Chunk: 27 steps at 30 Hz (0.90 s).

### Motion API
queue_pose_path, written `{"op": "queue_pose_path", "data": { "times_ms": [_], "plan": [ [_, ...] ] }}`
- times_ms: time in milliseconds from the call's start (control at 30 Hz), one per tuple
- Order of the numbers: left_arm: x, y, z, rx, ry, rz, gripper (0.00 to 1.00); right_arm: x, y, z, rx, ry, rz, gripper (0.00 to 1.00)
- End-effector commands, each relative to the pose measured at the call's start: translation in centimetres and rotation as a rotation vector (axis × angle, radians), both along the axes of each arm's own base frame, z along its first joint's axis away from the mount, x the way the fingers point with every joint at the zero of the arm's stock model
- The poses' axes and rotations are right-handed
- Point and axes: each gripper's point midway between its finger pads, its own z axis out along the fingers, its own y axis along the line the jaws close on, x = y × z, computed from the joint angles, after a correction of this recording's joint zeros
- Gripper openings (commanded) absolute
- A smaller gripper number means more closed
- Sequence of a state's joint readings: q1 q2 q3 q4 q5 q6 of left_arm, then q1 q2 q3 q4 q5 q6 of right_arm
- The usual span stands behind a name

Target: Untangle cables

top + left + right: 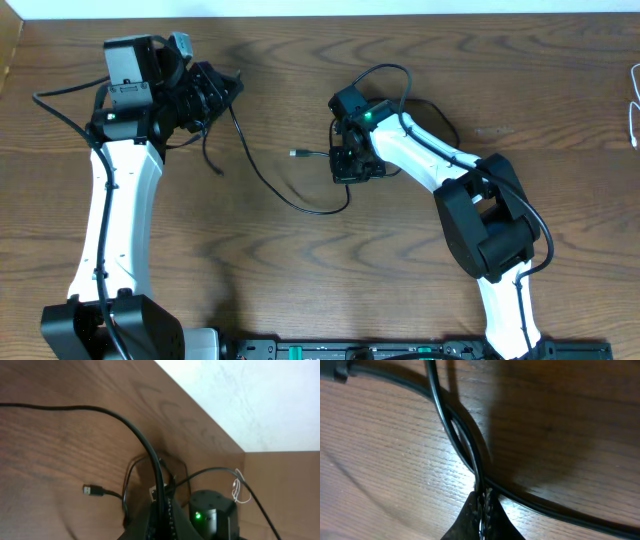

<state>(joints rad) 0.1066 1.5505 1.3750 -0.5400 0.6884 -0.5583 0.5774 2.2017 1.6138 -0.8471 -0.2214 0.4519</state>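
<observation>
Your left gripper (218, 90) pinches the black cable (258, 172). Your right gripper (482, 505) is pressed together on it mid-table. White cable (634, 110) lies well apart.

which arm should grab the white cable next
Right, probably: the white cable lies at the far right table edge, nearer the right gripper. The left gripper is across the table. Both are shut on the black cable, so right must release first.

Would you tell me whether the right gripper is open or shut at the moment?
Shut on the black cable: in the wrist view the right gripper has its tips pressed together, with the cable pinched between them.
</observation>
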Motion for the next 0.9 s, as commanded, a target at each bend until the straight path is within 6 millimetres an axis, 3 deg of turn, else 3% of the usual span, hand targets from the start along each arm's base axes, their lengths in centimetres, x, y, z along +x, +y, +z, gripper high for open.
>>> {"op": "queue_pose_path", "data": {
  "times_ms": [0, 133, 233, 367, 567, 733, 867],
  "plan": [
    [-0.5, 0.0, 0.1, 0.061, -0.028, -0.05, 0.08, 1.0, -1.9, 0.9, -0.059, -0.049, -0.012, 0.01],
    [-0.9, 0.0, -0.3, 0.102, -0.04, -0.094, 0.07, 2.9, -4.8, 5.9, -0.076, -0.154, -0.068, 0.01],
    [-0.9, 0.0, -0.3, 0.102, -0.039, -0.094, 0.07, 4.4, -7.9, 10.3, -0.168, -0.302, -0.124, 0.01],
    [-1.1, -0.8, -0.3, 0.102, -0.04, -0.112, 0.08, 5.9, -10.2, 14.8, -0.301, -0.505, -0.154, 0.01],
    [-1.5, -3.6, -0.3, 0.121, -0.065, -0.2, 0.07, 6.0, -6.4, 16.0, -0.284, -0.612, -0.023, 0.01],
    [-2.1, -5.7, -0.3, 0.118, -0.068, -0.252, 0.08, 6.0, -1.3, 17.0, -0.037, -0.617, 0.028, 0.01],
    [-2.9, -7.9, 0.0, 0.084, -0.076, -0.321, 0.07, 7.4, 0.2, 18.5, 0.1, -0.647, -0.032, 0.01]
  ]
}}
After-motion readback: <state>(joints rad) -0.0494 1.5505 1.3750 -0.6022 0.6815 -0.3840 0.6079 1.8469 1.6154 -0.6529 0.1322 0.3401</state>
